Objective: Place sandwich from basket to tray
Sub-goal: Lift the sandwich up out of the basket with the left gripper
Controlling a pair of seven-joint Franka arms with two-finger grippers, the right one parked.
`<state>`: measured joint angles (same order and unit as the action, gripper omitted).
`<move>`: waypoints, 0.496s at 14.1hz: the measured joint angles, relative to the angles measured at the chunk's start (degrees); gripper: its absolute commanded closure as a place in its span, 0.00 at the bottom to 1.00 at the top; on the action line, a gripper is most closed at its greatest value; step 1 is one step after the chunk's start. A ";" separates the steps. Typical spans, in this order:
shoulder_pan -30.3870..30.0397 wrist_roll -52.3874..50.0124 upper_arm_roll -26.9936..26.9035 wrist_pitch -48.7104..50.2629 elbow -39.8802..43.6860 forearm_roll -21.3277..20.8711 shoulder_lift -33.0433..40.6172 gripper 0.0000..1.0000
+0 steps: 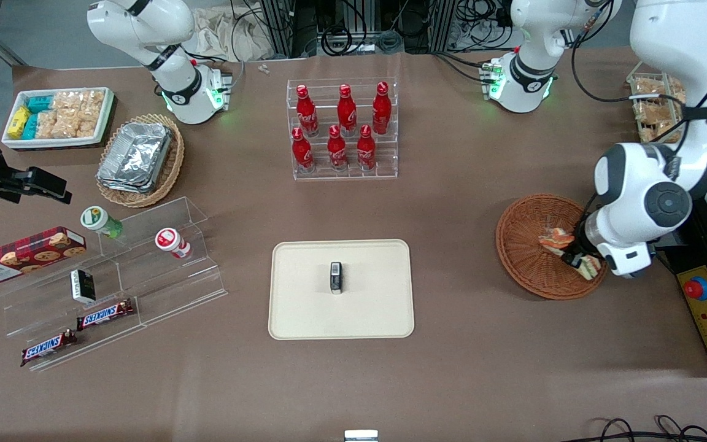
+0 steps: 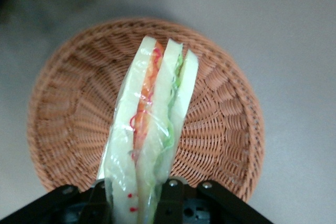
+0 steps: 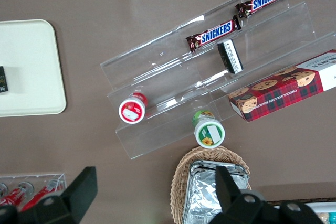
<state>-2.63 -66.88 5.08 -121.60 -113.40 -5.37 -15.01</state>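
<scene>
- The left arm's end effector hangs over the round, shallow, reddish-brown woven wicker basket, its black fingers pinching the middle of the triangular white-bread sandwich with red and green filling in clear wrap.
- In the wrist view the sandwich runs lengthwise straight out from the fingers, its layered cut edge facing the camera, and the basket weave shows beneath it all round; I judge it lifted clear of the basket floor, though that gap cannot be read with certainty.
- In the front view the end effector and the held sandwich sit over the part of the basket nearest the working arm's end of the worktop. Parts of the same sandwich show on both sides of the fingers.
- The relation that matters next: the large, flat, cream-beige rectangular tray lies well apart from the basket, toward the parked arm's end, at about the same distance from the front camera. The carry is therefore sideways, along the sandwich's long axis.
- A small dark upright box stands near the tray's middle; bare tray lies around it.
- The brown worktop between basket and tray carries nothing; the clear rack of red bottles stands farther from the front camera than the tray.
</scene>
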 measured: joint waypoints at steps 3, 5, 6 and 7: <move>0.37 4.57 0.33 11.19 10.10 -0.36 0.91 1.00; 0.60 10.27 0.64 15.54 16.60 -0.36 0.94 1.00; 0.67 13.35 1.02 16.30 18.93 -0.35 0.93 1.00; 0.73 16.49 1.88 16.56 20.91 -0.34 0.83 0.98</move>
<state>-1.90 -50.39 6.95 -105.04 -92.49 -5.71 -14.19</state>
